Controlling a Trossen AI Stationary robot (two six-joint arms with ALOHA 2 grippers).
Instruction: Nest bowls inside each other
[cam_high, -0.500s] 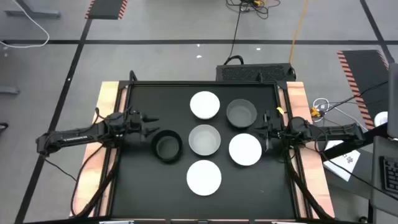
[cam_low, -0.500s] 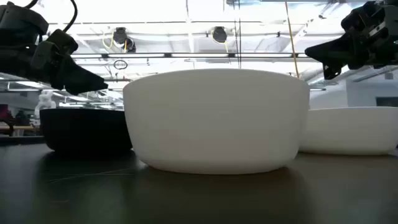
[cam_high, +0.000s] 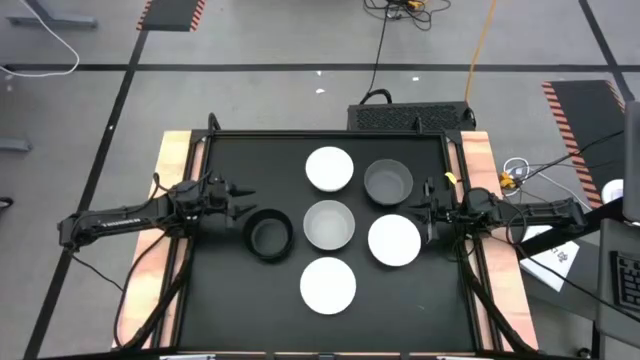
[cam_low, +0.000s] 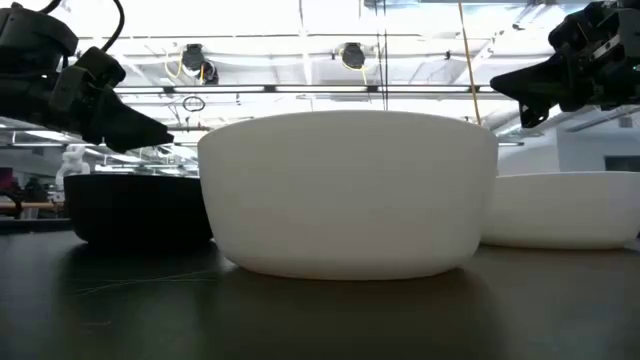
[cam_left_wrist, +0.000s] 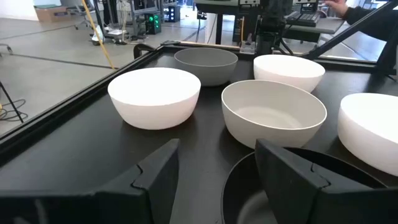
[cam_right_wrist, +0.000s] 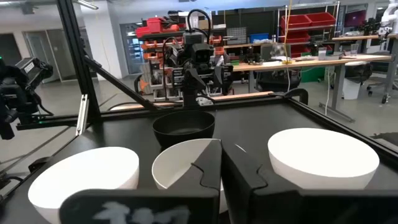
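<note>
Nothing shifted since half a second ago: six bowls apart on the black table (cam_high: 225, 300), none nested yet. Left gripper (cam_high: 243, 203) spread wide at nine o'clock, hovering just beside the black bowl (cam_high: 268, 235); right gripper (cam_high: 427, 210) pinched closed and empty at three o'clock, beside a white bowl (cam_high: 394, 240). Probably a pause before the first grasp, task barely begun.

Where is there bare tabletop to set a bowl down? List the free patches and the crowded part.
Free: the left part of the table, in front of the black bowl; the strip right of the front white bowl; the far left corner, beside the far white bowl. Crowded: the centre, where the light grey bowl, dark grey bowl and right white bowl cluster closely.
</note>
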